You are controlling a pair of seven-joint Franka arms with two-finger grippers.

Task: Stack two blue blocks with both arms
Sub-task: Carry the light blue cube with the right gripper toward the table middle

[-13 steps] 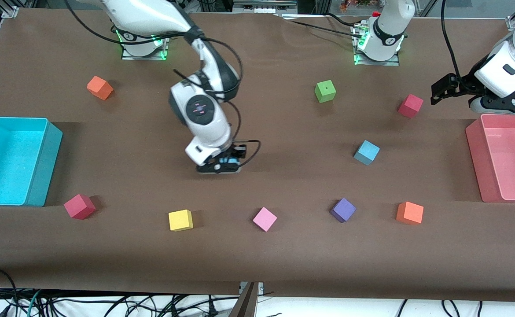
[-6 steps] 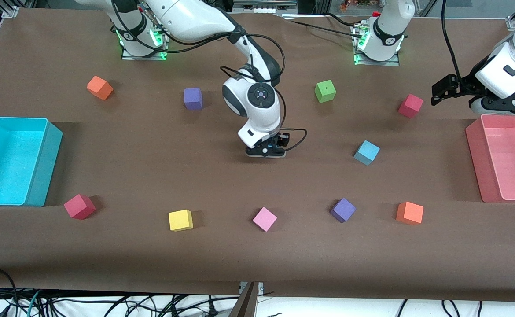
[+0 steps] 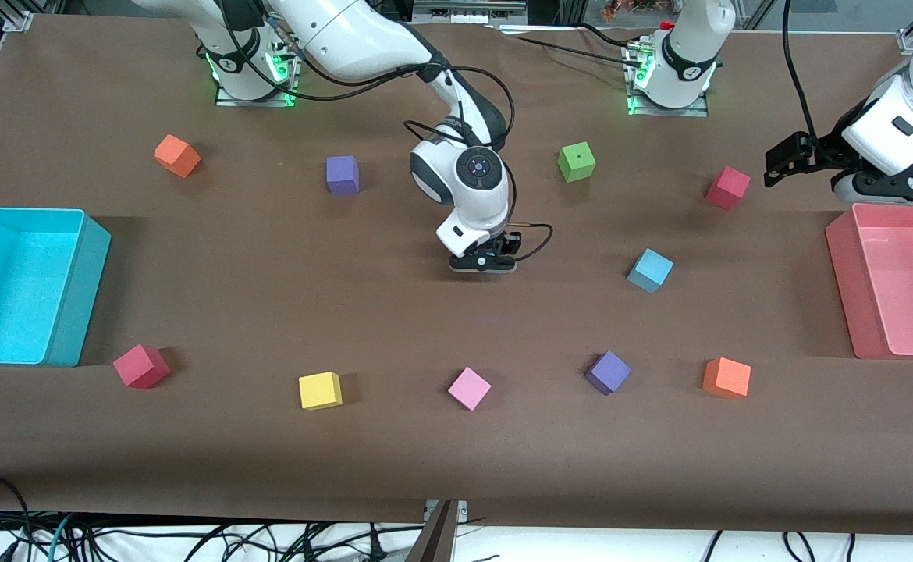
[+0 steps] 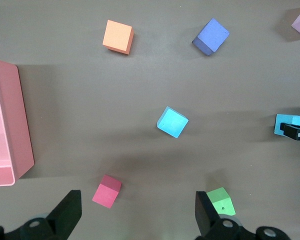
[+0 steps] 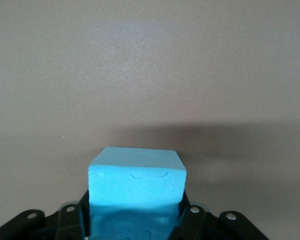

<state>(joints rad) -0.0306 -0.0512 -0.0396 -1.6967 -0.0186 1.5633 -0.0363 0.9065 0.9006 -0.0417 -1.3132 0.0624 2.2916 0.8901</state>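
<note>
One light blue block [image 3: 649, 270] rests on the table toward the left arm's end; it also shows in the left wrist view [image 4: 172, 121]. My right gripper [image 3: 482, 261] is shut on the other blue block [image 5: 137, 187] and holds it just above the middle of the table; the hand hides that block in the front view. My left gripper [image 3: 776, 165] is open and empty. It waits in the air beside the pink bin, above a red cube [image 4: 107, 190].
A turquoise bin [image 3: 74, 297] stands at the right arm's end and a pink bin [image 3: 843, 265] at the left arm's end. Green [image 3: 577, 161], purple [image 3: 342, 174], orange [image 3: 177, 154], yellow [image 3: 320, 389], pink [image 3: 469, 388], purple [image 3: 609, 371] and orange [image 3: 726, 377] cubes lie scattered.
My right arm has carried the blue block from mid-table toward the left arm's end, closer to the resting blue block, uncovering a purple cube. The left arm has not moved.
</note>
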